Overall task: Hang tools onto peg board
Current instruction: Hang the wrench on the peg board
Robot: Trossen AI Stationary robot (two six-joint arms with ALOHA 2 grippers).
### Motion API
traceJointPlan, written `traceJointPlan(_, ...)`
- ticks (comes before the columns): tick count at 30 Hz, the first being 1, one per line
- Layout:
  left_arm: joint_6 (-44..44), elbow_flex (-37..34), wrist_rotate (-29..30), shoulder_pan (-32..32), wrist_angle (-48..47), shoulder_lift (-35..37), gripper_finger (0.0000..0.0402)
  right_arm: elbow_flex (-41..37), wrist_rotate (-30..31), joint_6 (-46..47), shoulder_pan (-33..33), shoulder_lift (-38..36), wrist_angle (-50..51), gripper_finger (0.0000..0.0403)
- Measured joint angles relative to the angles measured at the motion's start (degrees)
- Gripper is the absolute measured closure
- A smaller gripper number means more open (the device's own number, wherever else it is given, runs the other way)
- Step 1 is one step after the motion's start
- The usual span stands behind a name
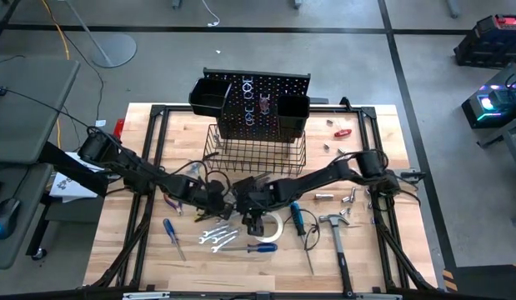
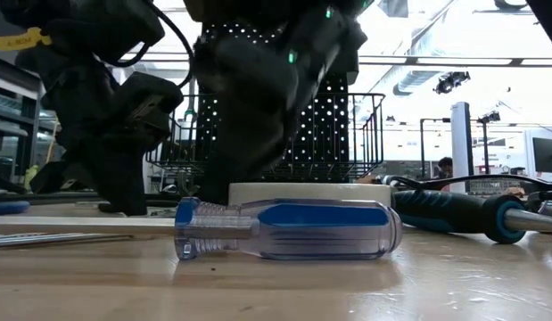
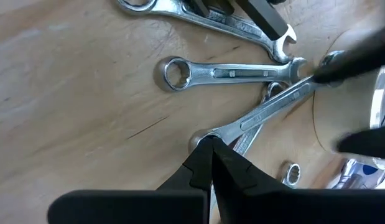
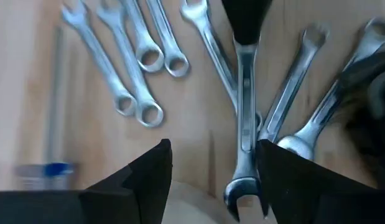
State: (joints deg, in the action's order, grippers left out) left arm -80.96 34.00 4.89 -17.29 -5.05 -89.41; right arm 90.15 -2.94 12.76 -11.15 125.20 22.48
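Note:
My left gripper is shut on a silver wrench over a cluster of loose wrenches on the wooden table. My right gripper is open. Its fingers stand on either side of that wrench's open-jaw end, close to one finger. A white tape roll lies just beside it. A blue clear-handled screwdriver lies near the front. The black peg board stands at the far edge, with bins and a wire basket. My left gripper pinches the wrench at its ring end between its two shut fingertips, slanting down from the table's left. The wrench runs on from the fingers in line with them, toward my right gripper, over other wrenches. Whether its free end rests on anything I cannot tell.
Red-handled pliers and a blue screwdriver lie to the left. A dark-handled screwdriver, a hammer and small metal parts lie to the right. Both arms cross close together at the table's middle.

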Motion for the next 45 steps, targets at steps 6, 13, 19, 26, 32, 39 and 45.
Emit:
traceJointPlan(6,0.01,0.00,1.22,-0.22,1.32,0.00,0.0402,0.09,4.85,-0.58,0.02,2.00,-1.11,0.0183)
traceJointPlan(13,0.03,0.00,1.89,-0.22,1.85,0.00,0.0402,0.04,8.73,-6.96,0.04,2.04,0.40,0.0220)
traceJointPlan(19,0.00,0.00,2.89,-0.21,2.28,-0.02,0.0402,0.32,8.51,-8.67,-0.12,3.42,2.25,0.0357)
traceJointPlan(26,0.06,-0.11,2.75,-0.22,4.78,0.28,0.0401,0.33,7.17,-4.60,-1.02,4.28,4.00,0.0380)
traceJointPlan(32,2.52,-0.13,1.67,-0.31,4.71,5.10,0.0401,3.12,5.38,-3.94,-1.67,3.05,8.35,0.0402)
traceJointPlan(39,8.07,-0.02,1.87,-0.75,3.13,15.28,0.0401,10.31,5.09,-5.56,-1.83,2.86,12.56,0.0402)
traceJointPlan(45,11.40,0.00,4.34,-1.99,-4.43,24.47,0.0401,17.06,5.47,-7.73,-1.60,2.81,17.71,0.0402)
